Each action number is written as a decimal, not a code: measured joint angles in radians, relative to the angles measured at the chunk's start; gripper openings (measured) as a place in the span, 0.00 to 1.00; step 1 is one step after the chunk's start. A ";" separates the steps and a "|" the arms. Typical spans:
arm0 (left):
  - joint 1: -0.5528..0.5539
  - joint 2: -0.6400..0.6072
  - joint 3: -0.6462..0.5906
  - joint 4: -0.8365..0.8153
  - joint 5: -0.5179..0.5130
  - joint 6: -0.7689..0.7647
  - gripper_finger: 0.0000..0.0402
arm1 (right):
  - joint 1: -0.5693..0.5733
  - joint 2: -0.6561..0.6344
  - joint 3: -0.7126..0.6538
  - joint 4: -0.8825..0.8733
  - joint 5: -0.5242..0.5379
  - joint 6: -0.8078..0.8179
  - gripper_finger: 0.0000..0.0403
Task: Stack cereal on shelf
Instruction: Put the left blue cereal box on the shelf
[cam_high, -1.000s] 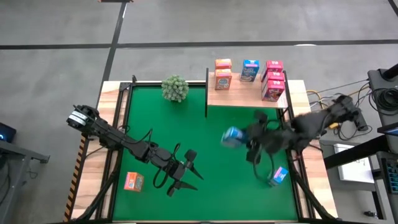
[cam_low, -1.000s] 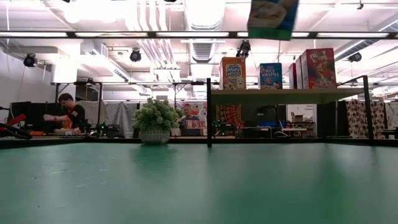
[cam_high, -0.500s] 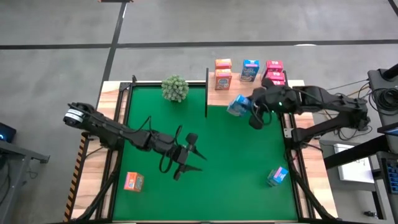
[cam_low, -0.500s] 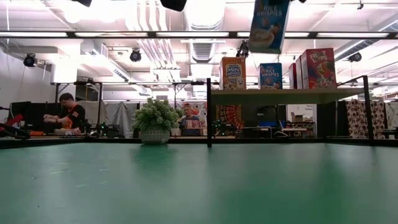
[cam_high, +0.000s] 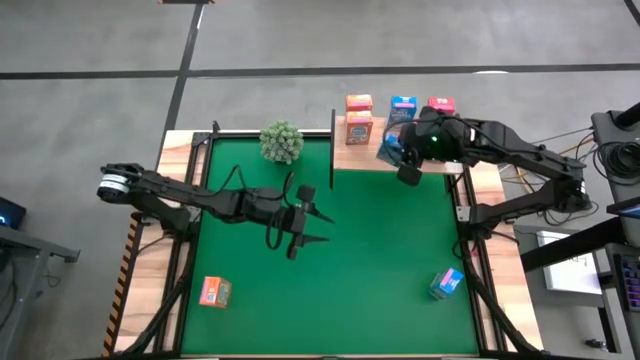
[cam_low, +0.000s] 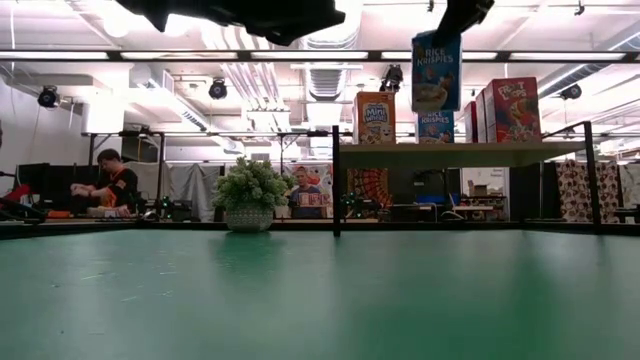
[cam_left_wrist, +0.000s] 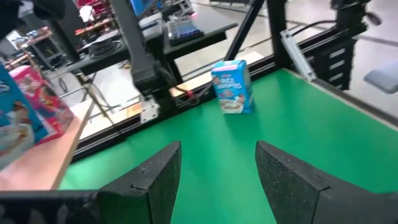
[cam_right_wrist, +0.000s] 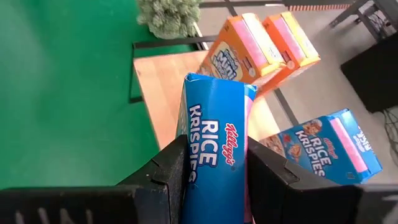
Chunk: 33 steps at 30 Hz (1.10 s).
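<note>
My right gripper (cam_high: 400, 158) is shut on a blue cereal box (cam_right_wrist: 214, 140) held above the light wooden shelf (cam_high: 365, 155). In the low view the box (cam_low: 436, 70) hangs over the shelf board (cam_low: 470, 153). On the shelf stand two orange boxes (cam_high: 358, 116), a blue box (cam_high: 402, 110) and red-pink boxes (cam_high: 441, 104). Another blue box (cam_high: 447, 283) and an orange box (cam_high: 214, 291) rest on the green mat (cam_high: 350, 280). My left gripper (cam_high: 315, 228) is open and empty over the mat's middle. My right gripper pinches the blue box by its two opposite broad faces (cam_right_wrist: 186, 165), one finger (cam_right_wrist: 165, 174) on each side. The fingers come in from the right, slanting down. The box hangs upright below them, lifted clear of the shelf board.
A round green plant (cam_high: 281, 141) stands at the mat's far edge, left of the shelf. Thin black posts (cam_low: 336, 180) rise at the shelf's corners. The loose blue box also shows in the left wrist view (cam_left_wrist: 232, 86). People sit in the room beyond the table.
My right gripper has carried the blue box from over the mat's right middle toward the far edge, to above the shelf, and the box has turned upright. My left gripper has moved toward the far edge and slightly right, staying open.
</note>
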 joint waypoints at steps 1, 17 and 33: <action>0.007 0.000 0.000 -0.001 0.000 0.007 0.47 | -0.009 0.005 0.000 -0.003 -0.001 -0.012 0.30; 0.062 -0.027 -0.001 -0.063 0.002 0.078 0.47 | -0.130 0.096 0.000 -0.004 -0.049 -0.099 0.32; 0.063 -0.029 0.040 -0.071 0.003 0.154 0.47 | -0.159 0.137 -0.004 0.005 -0.040 -0.046 0.47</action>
